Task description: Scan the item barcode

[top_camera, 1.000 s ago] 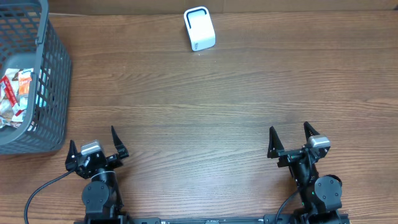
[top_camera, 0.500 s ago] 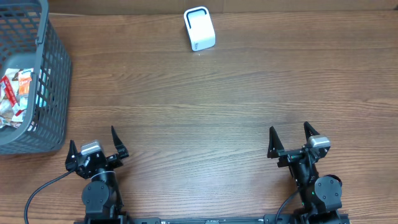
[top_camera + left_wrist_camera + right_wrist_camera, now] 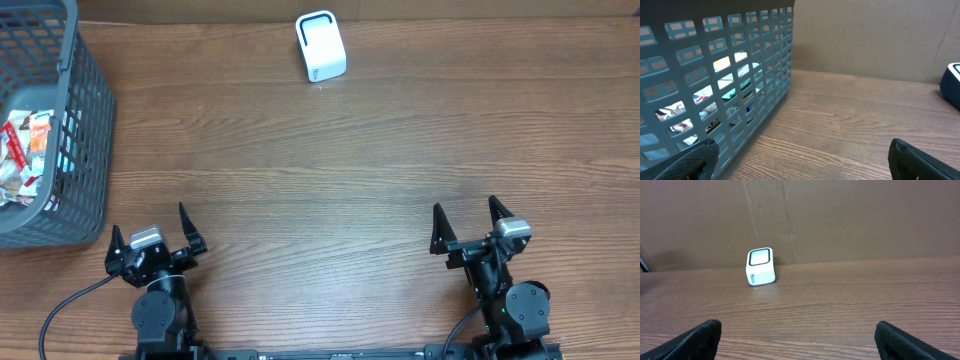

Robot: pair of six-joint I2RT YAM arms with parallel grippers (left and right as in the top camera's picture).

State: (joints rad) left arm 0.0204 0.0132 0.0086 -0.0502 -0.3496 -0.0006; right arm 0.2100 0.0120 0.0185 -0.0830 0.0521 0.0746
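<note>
A white barcode scanner (image 3: 321,46) with a dark-rimmed window stands at the far edge of the wooden table; the right wrist view shows the scanner (image 3: 760,266) far ahead, left of centre. Packaged items (image 3: 25,160) lie inside a grey mesh basket (image 3: 88,150) at the far left, and colourful packets (image 3: 715,97) show through its wall. My left gripper (image 3: 152,228) rests at the near left edge, open and empty. My right gripper (image 3: 467,221) rests at the near right edge, open and empty. In both wrist views only bare wood lies between the fingertips.
A brown cardboard wall (image 3: 840,220) stands behind the table's far edge. The basket wall (image 3: 730,85) rises close to the left of my left gripper. A cable (image 3: 60,310) trails from the left gripper.
</note>
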